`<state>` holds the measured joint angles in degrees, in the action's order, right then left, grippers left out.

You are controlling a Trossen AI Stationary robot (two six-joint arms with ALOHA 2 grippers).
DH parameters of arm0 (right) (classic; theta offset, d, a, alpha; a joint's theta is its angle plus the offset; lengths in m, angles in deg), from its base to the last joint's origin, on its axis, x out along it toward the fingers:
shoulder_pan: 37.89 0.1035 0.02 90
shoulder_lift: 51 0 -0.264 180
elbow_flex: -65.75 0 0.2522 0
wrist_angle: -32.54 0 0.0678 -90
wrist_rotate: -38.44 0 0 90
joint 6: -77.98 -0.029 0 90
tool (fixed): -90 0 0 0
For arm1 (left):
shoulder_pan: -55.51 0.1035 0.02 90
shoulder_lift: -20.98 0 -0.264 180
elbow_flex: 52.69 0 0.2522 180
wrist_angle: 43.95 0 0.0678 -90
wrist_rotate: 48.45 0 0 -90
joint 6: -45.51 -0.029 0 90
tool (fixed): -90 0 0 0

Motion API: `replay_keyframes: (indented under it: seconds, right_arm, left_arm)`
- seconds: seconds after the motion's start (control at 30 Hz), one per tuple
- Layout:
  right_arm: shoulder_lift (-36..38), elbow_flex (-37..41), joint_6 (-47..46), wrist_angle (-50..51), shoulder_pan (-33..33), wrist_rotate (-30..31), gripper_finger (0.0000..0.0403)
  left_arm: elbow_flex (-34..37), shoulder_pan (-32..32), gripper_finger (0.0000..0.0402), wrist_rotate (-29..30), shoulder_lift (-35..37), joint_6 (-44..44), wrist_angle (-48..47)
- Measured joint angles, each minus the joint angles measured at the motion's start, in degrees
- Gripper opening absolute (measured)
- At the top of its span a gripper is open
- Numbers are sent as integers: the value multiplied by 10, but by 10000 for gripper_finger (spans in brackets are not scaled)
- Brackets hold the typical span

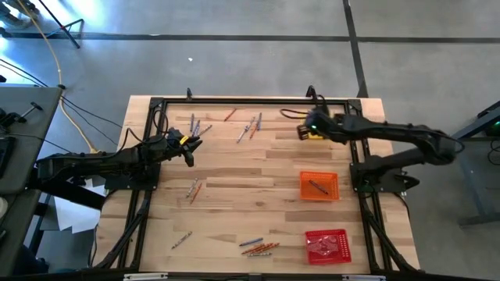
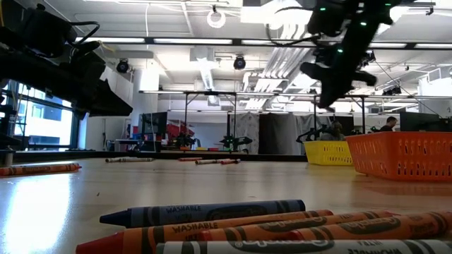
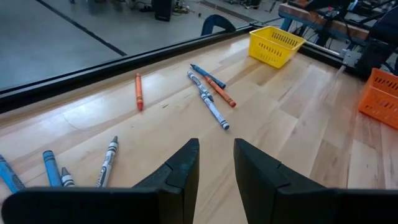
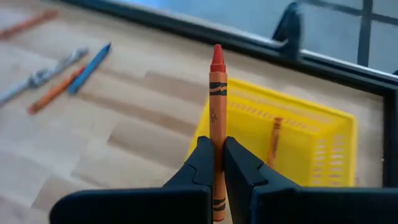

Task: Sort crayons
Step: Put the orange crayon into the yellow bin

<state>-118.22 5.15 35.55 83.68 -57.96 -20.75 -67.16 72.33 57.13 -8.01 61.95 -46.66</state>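
Wooden desk (image 1: 226, 195) before you: your left tool (image 3: 214, 163) hovers released near loose crayons (image 3: 208, 93). Rightward, your right tool (image 4: 219, 163) grasps an orange crayon (image 4: 216, 99) mid-shaft above the yellow tray (image 4: 323, 134). It looks light, stiff and snappable; grip gently.

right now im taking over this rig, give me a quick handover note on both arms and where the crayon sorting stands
Right gripper: shut on an orange crayon, held above the yellow tray at the table's far right.
Left gripper: fingers open, empty, over the table's left side near a few loose crayons.
Done: one crayon in the yellow tray, one in the orange tray. I cannot tell what is in the red tray.
Left: drop the held crayon, then clear the loose groups: far middle, left centre, near edge and a lone one.
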Motion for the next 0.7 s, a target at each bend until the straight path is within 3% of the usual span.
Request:
replay_keyframes:
  seconds: [0.27, 0.53, 0.7]
  right_arm:
    - [99, 156, -98, -145, -19, 106, 5]
    - [83, 244, -116, -289, -39, 149, 5]
    - [62, 252, -134, -311, -52, 165, 5]
  left_arm:
    - [0, 0, 87, 0, 0, 15, 3]
    - [0, 0, 87, 2, 0, 14, 4]
    - [0, 0, 87, 5, 0, 14, 4]
